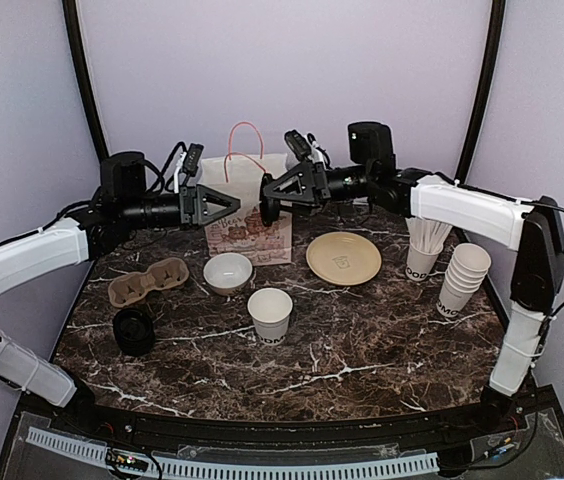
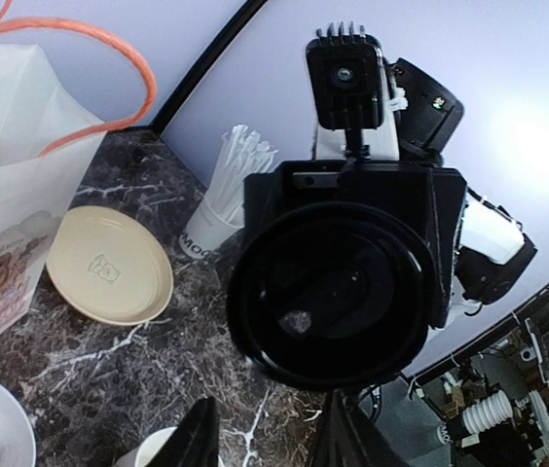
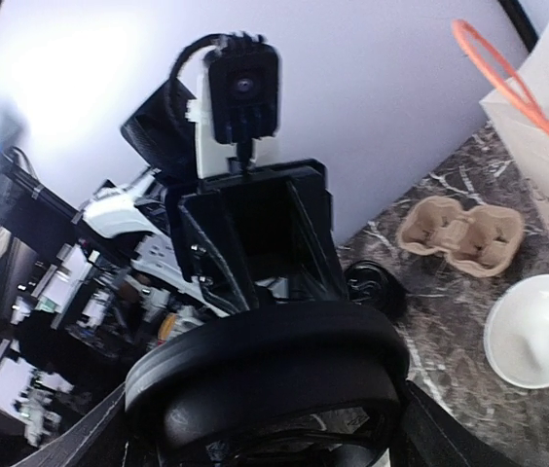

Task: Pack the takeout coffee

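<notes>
**Lid held in the air by the right gripper; left gripper open.**

The right gripper [image 1: 274, 192] is clamped across one black lid [image 2: 328, 292], held on edge above the table [image 1: 362, 350], in front of the one bag [image 1: 247, 242] at the far edge. The left gripper [image 1: 232, 205] faces it with fingers [image 2: 197, 440] parted, gripping nothing, just short of the lid. The other lids stand in a stack near the left edge. One open-topped cup [image 1: 270, 312] stands upright mid-table. One two-slot carrier [image 1: 149, 281] sits by the left edge, behind the lid stack. One bowl [image 1: 228, 272] sits between carrier and cup. One plate [image 1: 343, 257] lies right of the bag. At the right edge stand one stick cup [image 1: 423, 258] and one cup stack [image 1: 462, 282], side by side.
</notes>
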